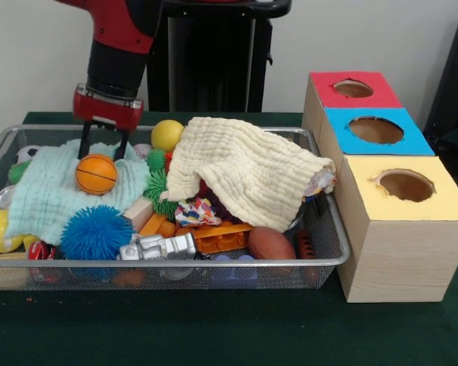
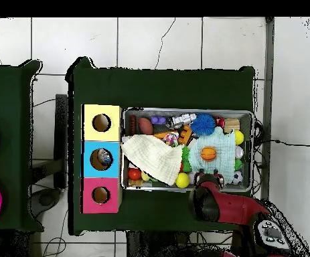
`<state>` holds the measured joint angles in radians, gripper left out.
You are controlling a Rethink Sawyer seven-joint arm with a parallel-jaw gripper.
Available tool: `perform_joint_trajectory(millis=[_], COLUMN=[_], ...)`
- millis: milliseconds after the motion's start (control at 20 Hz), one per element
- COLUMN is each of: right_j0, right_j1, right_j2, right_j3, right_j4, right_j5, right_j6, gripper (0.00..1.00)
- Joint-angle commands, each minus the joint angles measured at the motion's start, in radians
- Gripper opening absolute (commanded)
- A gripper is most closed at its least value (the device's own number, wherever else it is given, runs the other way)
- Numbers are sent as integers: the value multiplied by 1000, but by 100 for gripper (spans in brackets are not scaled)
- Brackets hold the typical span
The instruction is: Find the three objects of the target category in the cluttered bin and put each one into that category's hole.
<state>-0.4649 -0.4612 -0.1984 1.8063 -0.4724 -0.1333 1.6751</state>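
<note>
The wire mesh bin is full of toys; it also shows in the overhead view. My gripper is open and empty, its two black fingers hanging just behind and above an orange basketball that lies on a mint cloth. In the overhead view the gripper is at the bin's near side, beside the basketball. The blue-topped box's hole is to the right of the bin; in the overhead view the hole has something small inside.
A cream cloth covers much of the bin's right half. A yellow ball, a blue spiky ball, a brown football and a silver toy robot lie around. A red-topped box and a yellow-topped box flank the blue one.
</note>
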Motion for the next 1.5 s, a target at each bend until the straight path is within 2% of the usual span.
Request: perform_joint_trajectory(millis=[50,300,350,650,750,850,1000,1200,1300,1500], right_j0=[-3,-52,-64,-150,-164,-151,-166,-143,-152,-131], right_j1=[163,177,174,151,144,121,79,38,28,12], right_j2=[-36,20,36,164,191,191,251,280,317,328], right_j3=[-216,-260,-262,-251,-241,-227,-174,-121,-102,-93], right_j4=[11,-37,-52,-136,-143,-136,-131,-100,-95,-70], right_j5=[-56,-33,-27,22,42,62,96,136,157,206], right_j6=[82,47,48,17,23,29,45,70,71,79], gripper=[100,100,0,0,0,0,0,0,0,0])
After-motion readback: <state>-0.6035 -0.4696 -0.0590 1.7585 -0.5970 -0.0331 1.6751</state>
